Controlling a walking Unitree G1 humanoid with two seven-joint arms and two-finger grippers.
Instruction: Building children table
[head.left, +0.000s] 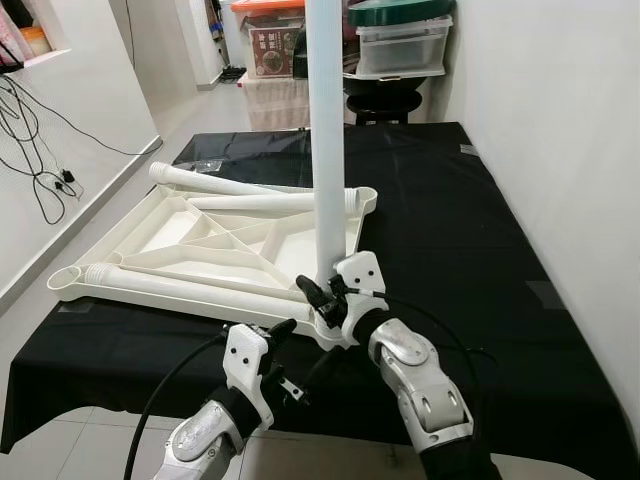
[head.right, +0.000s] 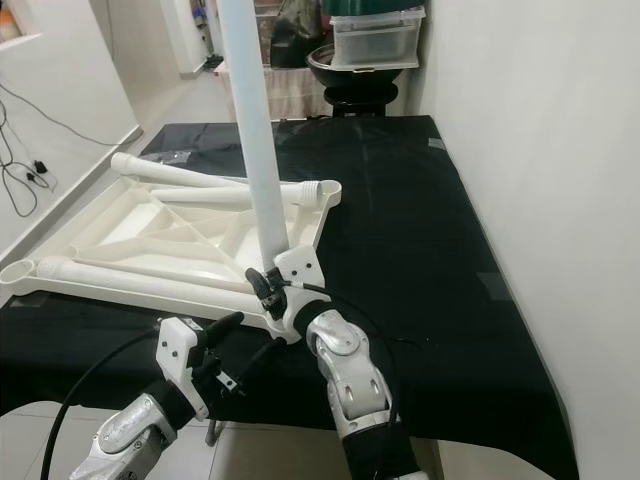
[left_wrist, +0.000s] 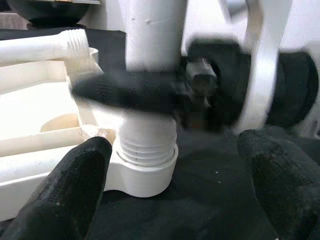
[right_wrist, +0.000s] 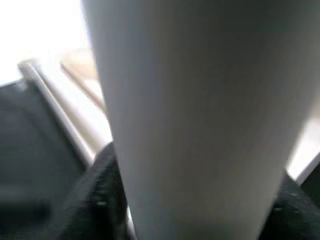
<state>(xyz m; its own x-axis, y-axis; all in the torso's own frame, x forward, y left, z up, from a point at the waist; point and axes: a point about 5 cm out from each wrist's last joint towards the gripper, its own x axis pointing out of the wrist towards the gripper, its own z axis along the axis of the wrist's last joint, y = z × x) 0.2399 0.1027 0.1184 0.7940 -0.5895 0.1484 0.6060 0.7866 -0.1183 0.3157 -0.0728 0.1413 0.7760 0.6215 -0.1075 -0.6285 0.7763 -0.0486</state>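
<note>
The leg (head.left: 326, 130) stands upright in the near right corner socket (left_wrist: 142, 172) of the upturned tabletop (head.left: 190, 235), long axis vertical, probably for screwing in. The right end effector (head.left: 325, 292) is open around its lower end; the left end effector (head.left: 283, 345) hangs open just near of it. Loose legs lie across the tabletop on the black desk (head.left: 470, 230).

The upright leg (head.left: 327, 130) runs off the top edge, so its upper end is unseen. In the left wrist view the right pincer (left_wrist: 200, 92) is smeared with blur. The right wrist view is blurred, and the leg stands between its fingers.
</note>
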